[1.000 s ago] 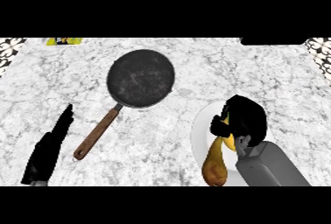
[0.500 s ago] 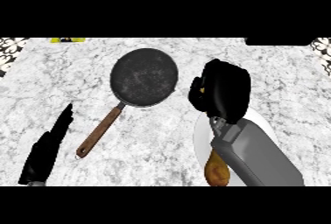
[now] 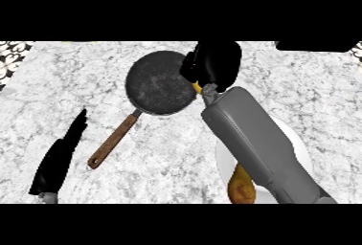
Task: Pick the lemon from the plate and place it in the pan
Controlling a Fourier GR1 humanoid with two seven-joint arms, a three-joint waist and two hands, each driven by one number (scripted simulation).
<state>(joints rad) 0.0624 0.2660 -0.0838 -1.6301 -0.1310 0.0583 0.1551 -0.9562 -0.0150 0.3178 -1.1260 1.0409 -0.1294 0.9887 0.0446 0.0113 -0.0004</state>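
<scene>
Yellow lemon (image 3: 197, 86) is seen only as a sliver under the black right hand (image 3: 212, 64), whose fingers are curled round it at the right rim of the dark round pan (image 3: 159, 82) with its brown wooden handle. The white round plate (image 3: 298, 152) lies on the marble tabletop (image 3: 170, 153), a brownish item (image 3: 240, 189) at its lower edge. The black left hand (image 3: 60, 153) is rested open at the lower left.

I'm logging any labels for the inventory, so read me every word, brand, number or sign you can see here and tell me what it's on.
None: no word, number, brand or sign can be read anywhere.
The pan, its wooden handle, the plate and the counter are unmarked.
Neither hand, right or left, carries lettering.
</scene>
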